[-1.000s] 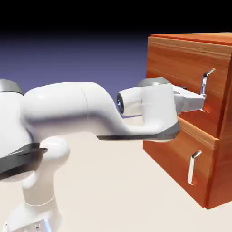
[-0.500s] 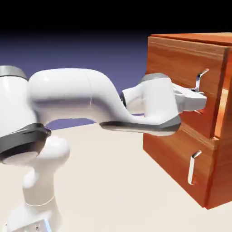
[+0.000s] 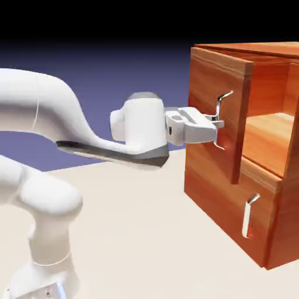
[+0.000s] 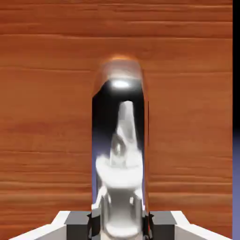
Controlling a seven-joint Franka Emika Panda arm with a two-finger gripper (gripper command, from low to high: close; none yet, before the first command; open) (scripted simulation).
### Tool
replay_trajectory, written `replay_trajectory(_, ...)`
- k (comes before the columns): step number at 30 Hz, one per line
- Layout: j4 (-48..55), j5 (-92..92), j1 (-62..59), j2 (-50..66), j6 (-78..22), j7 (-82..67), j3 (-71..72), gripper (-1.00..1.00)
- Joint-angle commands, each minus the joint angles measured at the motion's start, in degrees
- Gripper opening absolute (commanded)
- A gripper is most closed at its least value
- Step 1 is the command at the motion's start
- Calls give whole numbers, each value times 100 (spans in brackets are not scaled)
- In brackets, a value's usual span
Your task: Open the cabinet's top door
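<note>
The reddish-brown cabinet (image 3: 270, 157) stands at the exterior view's right. Its top door (image 3: 207, 79) stands partly open, drawn away from the cabinet body, and the lit wooden inside (image 3: 268, 131) shows behind it. My gripper (image 3: 218, 125) is shut on the top door's vertical silver handle (image 3: 221, 111), reaching in from the left. In the hand view the shiny handle (image 4: 120, 140) runs up the middle between my fingertips (image 4: 77, 221), with my gripper (image 4: 120, 222) closed around it and the door's wood grain (image 4: 47, 93) filling the background.
The lower panel (image 3: 219, 201) with its smaller silver handle (image 3: 250, 215) is closed beneath the open door. My white arm (image 3: 70, 128) stretches across from the left above the pale table (image 3: 146, 233). My base (image 3: 49, 257) stands at the lower left.
My gripper closed on the top door's handle and has pulled back to the left with it. The top door has come away from the cabinet, exposing the inside.
</note>
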Motion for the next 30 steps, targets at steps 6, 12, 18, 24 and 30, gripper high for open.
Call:
replay_trajectory(6,-557,900,-1141,-289,-45,0,1247,-100)
replay_trajectory(12,-952,1839,-2264,-673,179,0,2493,-100)
replay_trajectory(18,-1213,2807,-3478,-1178,742,-7,3725,-100)
replay_trajectory(24,-1361,3692,-4724,-1806,1631,-50,4744,-100)
replay_trajectory(30,-1756,5188,-4673,-2435,1490,-1236,5042,-100)
